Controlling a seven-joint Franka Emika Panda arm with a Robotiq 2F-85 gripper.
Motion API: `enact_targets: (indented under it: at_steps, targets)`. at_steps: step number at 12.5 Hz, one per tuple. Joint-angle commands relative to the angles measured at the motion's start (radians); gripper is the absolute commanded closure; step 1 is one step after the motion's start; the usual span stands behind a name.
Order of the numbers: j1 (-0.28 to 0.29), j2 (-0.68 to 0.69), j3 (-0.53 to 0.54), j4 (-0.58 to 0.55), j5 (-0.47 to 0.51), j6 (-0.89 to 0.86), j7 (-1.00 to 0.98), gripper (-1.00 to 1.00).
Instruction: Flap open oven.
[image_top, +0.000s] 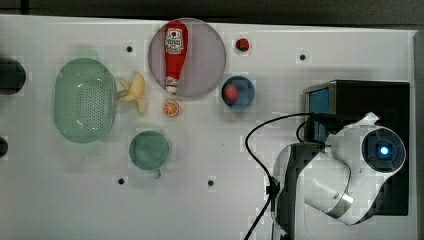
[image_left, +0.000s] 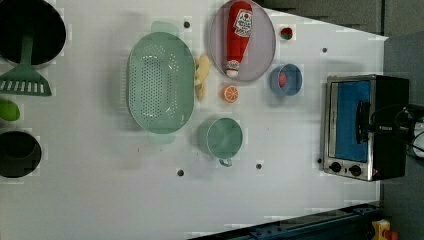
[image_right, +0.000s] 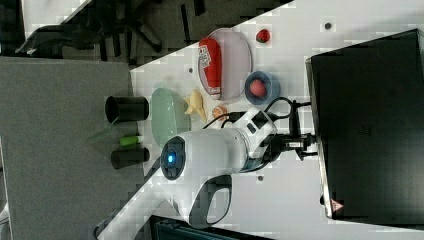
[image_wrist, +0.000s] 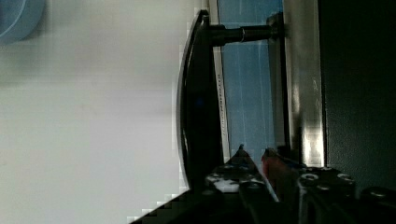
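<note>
The oven (image_top: 370, 95) is a black box with a silver front at the top view's right; it also shows in the left view (image_left: 385, 100) and the right view (image_right: 370, 125). Its blue glass door (image_wrist: 252, 70) stands up against the silver frame. The black bar handle (image_wrist: 201, 102) runs in front of the glass. My gripper (image_wrist: 254, 154) is at the door, its fingertips (image_wrist: 240, 156) just behind the handle bar, on the glass side. The jaws stand a narrow gap apart with only blue glass showing between them. In the right view the gripper (image_right: 302, 142) meets the oven's front edge.
Away from the oven lie a ketchup bottle (image_top: 175, 55) on a round plate (image_top: 207, 60), a blue bowl (image_top: 239, 92), an orange slice (image_top: 170, 107), a banana (image_top: 134, 91), a green colander (image_top: 85, 100) and a green cup (image_top: 149, 150). A black cable (image_top: 255, 150) loops beside the arm.
</note>
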Motion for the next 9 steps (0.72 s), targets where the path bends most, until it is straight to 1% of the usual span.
enact_targets:
  at_steps: [1,3,4,7,9]
  targets:
    - [0.013,-0.009,0.018,-0.002,0.002,0.028,-0.030,0.65]
    - [0.025,-0.008,0.026,-0.006,-0.018,0.025,-0.023,0.65]
    - [0.033,-0.007,0.035,-0.008,-0.051,0.025,-0.004,0.65]
    - [0.060,-0.006,0.070,-0.022,-0.222,0.020,0.194,0.65]
    - [0.076,-0.004,0.099,-0.035,-0.309,0.007,0.313,0.65]
